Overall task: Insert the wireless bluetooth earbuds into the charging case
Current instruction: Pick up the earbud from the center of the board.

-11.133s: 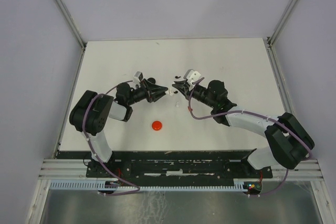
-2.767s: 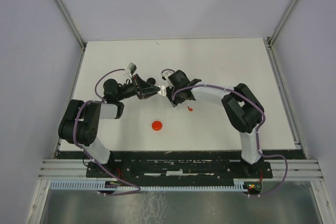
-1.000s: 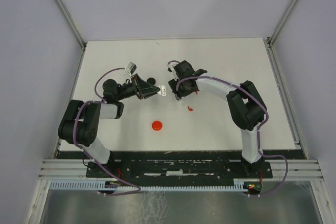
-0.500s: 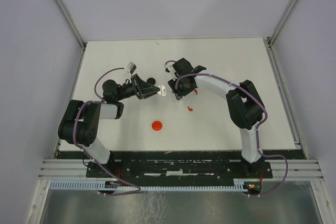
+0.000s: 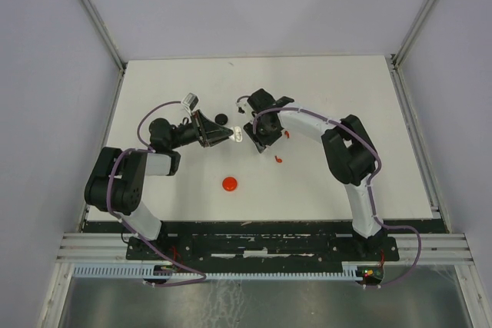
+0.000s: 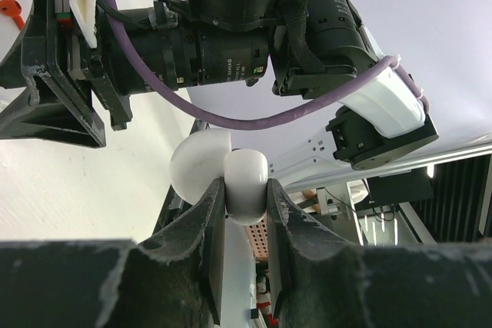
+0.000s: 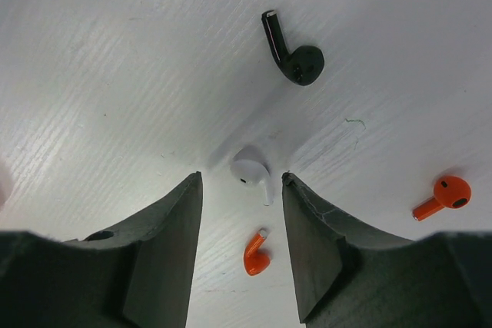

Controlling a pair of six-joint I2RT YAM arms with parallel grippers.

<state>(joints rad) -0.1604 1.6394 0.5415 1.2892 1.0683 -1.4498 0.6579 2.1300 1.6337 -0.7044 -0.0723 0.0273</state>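
**op_yam:** While I've got all three feeds up, quick status. My left claw (image 6: 244,196) is pinched tight on the white charging case (image 6: 200,165), and its two rounded halves poke out past the fingertips. The case points across at the right arm's wrist, which fills the top of the left wrist view.

**benchlurker:** And the right one? Got a bud in it?

**op_yam:** Nope, nothing in it. My right claw (image 7: 240,190) is partly spread and hangs right over the white earbud (image 7: 250,171). There's one finger on each side with a sliver of table (image 5: 346,90) showing either way, so it isn't touching as far as I can see. That bud lies on the table. The black earbud (image 7: 296,57) lies a bit beyond it. One orange earbud (image 7: 256,255) sits close in between the fingers, and the other orange earbud (image 7: 440,196) is off to the side.

**benchlurker:** Other cases?

**op_yam:** From overhead, the red round case (image 5: 230,183) sits alone nearer the arm bases. The black round case (image 5: 221,118) is just beyond my left claw.
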